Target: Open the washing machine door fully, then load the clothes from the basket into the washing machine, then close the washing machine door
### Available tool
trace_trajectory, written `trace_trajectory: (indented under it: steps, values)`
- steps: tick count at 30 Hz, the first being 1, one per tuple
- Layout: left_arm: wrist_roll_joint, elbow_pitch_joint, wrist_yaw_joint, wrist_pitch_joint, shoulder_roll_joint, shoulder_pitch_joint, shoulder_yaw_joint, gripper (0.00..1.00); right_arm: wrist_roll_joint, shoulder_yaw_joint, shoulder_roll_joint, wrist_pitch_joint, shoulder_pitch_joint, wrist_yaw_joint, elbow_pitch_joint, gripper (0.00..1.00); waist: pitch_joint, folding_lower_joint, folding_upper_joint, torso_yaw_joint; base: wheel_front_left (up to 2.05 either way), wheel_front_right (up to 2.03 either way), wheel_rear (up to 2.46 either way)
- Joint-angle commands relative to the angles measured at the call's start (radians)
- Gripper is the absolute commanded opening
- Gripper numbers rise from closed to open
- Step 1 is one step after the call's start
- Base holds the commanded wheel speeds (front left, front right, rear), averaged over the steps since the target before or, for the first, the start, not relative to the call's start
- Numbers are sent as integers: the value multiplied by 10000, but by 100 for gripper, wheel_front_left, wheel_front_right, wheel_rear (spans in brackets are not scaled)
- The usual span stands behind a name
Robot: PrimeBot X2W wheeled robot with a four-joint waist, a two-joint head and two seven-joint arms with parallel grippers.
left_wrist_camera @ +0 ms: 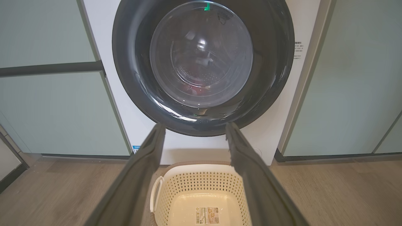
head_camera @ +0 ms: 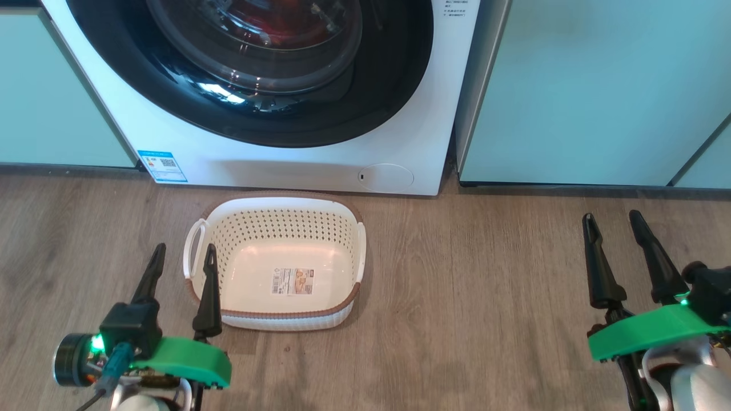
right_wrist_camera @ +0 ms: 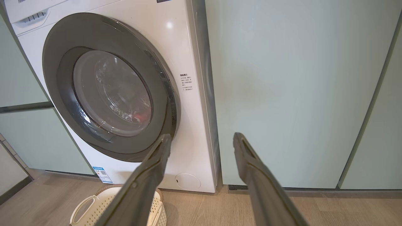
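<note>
The washing machine [head_camera: 285,165] stands straight ahead with the washing machine door [head_camera: 394,85] shut flat against its front. Red clothes [head_camera: 285,25] show through the door's glass, inside the drum. On the floor before the machine sits the basket [head_camera: 285,220], its bottom bare but for a label sticker. My left gripper [head_camera: 186,248] hangs open at the basket's left handle, nothing between its fingers. In the left wrist view that gripper [left_wrist_camera: 195,125] points at the door's lower rim [left_wrist_camera: 125,62]. My right gripper [head_camera: 611,217] is open over the floor, well right of the basket.
Pale mint-green cabinet panels [head_camera: 599,85] flank the machine on both sides [head_camera: 45,85]. A small round flap [head_camera: 385,177] sits low on the machine's front. Wood-look floor [head_camera: 485,285] stretches between the basket and my right gripper.
</note>
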Motion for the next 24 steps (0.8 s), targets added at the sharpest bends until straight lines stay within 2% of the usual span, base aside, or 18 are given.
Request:
trace_trajectory:
  steps: [1, 24]
  values:
    - [-47, -368, 32, 11, 180, -295, 367, 100, 110, 190, -35, 5, -141, -2, -400, 100, -1, 0, -1, -2, 0, 0, 0]
    - [-188, -459, 195, 56, 297, -317, 308, 100, 218, 193, -34, -150, -165, -2, -331, 100, 82, 0, -1, -32, 0, 0, 0]
